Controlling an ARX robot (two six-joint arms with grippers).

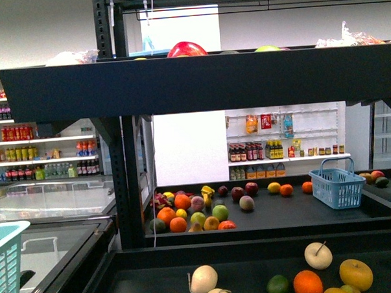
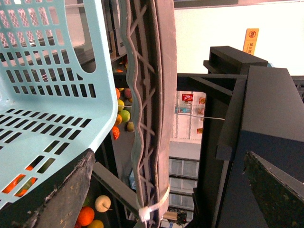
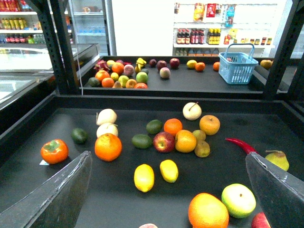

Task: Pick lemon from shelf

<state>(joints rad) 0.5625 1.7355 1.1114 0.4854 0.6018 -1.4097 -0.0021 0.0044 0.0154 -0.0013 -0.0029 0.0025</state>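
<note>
Our right gripper, spread wide, hovers over the shelf tray where the lemon lies just beside a second lemon. We should centre on one alone, then lower and close gently.

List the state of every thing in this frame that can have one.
Left end effector: open.
Right end effector: open, empty.
Small bright-yellow oval lemon: lying on the black metal shelf tray, ungrasped.
Second yellow lemon: lying beside it, not touching.
Blue plastic basket with handle: upright, handle raised.
</note>
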